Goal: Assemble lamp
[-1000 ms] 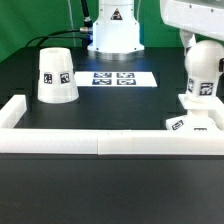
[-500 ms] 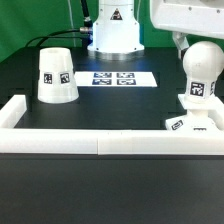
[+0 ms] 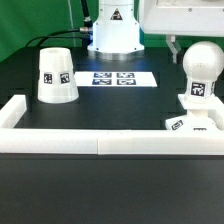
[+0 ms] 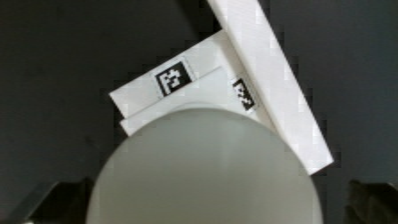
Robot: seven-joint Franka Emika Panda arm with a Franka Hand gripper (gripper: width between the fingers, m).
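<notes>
The white rounded bulb (image 3: 201, 75) stands upright on the flat square base (image 3: 196, 122) at the exterior view's right, against the rail corner. My gripper (image 3: 196, 38) hangs just above the bulb's top. One finger (image 3: 176, 46) shows beside it. In the wrist view the bulb (image 4: 205, 160) fills the frame, with the tagged base (image 4: 187, 85) below it. My dark fingertips (image 4: 63, 205) stand apart on either side of the bulb, open and holding nothing. The truncated-cone shade (image 3: 56, 74) stands alone at the exterior view's left.
White border rails (image 3: 100, 142) run along the front and up both sides; one rail (image 4: 267, 70) lies next to the base. The marker board (image 3: 118, 78) lies at the back middle, in front of the arm's white pedestal (image 3: 113, 35).
My gripper has let go of the bulb. One second ago its fingers were around the bulb's upper part. The bulb stays on the base.
</notes>
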